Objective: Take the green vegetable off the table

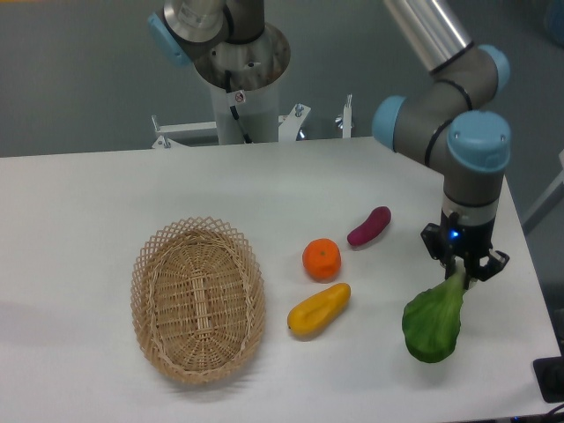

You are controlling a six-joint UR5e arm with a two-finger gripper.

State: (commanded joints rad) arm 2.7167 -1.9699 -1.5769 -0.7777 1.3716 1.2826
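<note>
Five loose items and my own arm occupy the table (79, 203); I report them from the front edge back.

Nearest, at the right front, is the green vegetable (433, 324). Its broad dark leaf hangs downward and its pale stalk end points up into my gripper (464, 271). My jaws are clamped on that stalk end. I judge the stalk was taken because it is the narrow, firm part; the leaf is too wide to fit between my fingers. Whether the leaf tip is clear of the tabletop or just touching it, I cannot tell from this view; no clear gap shows beneath it.

At the left front lies the wicker basket (197, 300), oval and holding nothing that I can see. It is well apart from my work and the task does not call for it.

Between basket and vegetable lies the yellow vegetable (319, 309), flat on the table. Just behind it sits the orange fruit (322, 259), near but apparently not touching. Farther back and to the right lies the purple eggplant (369, 226). All three are off to the left of my gripper, so I judge a straight rise should disturb none of them.

Farthest back stands another robot arm's pedestal (240, 79), beyond the table's rear edge.

Assessment: grasp made; lift under way.
</note>
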